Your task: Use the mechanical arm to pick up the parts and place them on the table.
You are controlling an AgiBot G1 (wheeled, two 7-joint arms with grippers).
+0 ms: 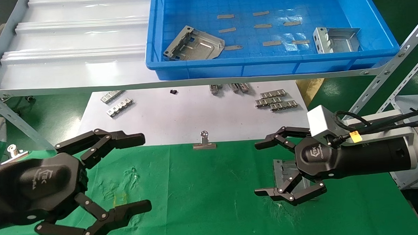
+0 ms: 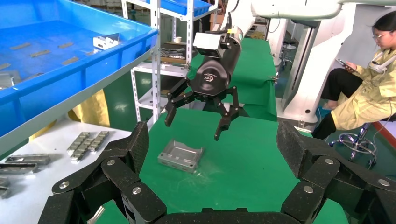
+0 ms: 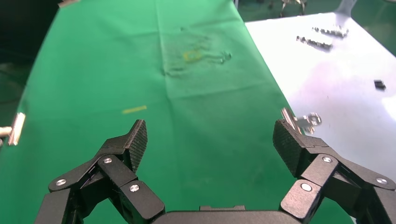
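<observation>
My right gripper [image 1: 257,168] hangs open just above the green table [image 1: 204,194], fingers spread and holding nothing. Under its palm one silver part [image 1: 278,167] lies flat on the cloth, half hidden by the hand. The left wrist view has this part [image 2: 181,155] resting free on the cloth, with the right gripper [image 2: 194,126] a little above and behind it. Two more parts [image 1: 196,45] [image 1: 336,40] lie in the blue tray. My left gripper [image 1: 143,172] hovers open and empty over the table's near left. Only bare cloth [image 3: 201,102] lies between the right gripper's fingertips [image 3: 137,140].
The blue tray [image 1: 262,61] sits on a raised rack whose slanted metal struts [image 1: 385,80] come down at the right. Behind the cloth a white sheet [image 1: 181,118] carries small ribbed strips [image 1: 276,100]. A binder clip [image 1: 204,142] lies at the cloth's far edge. A seated person [image 2: 369,93] is beyond the table.
</observation>
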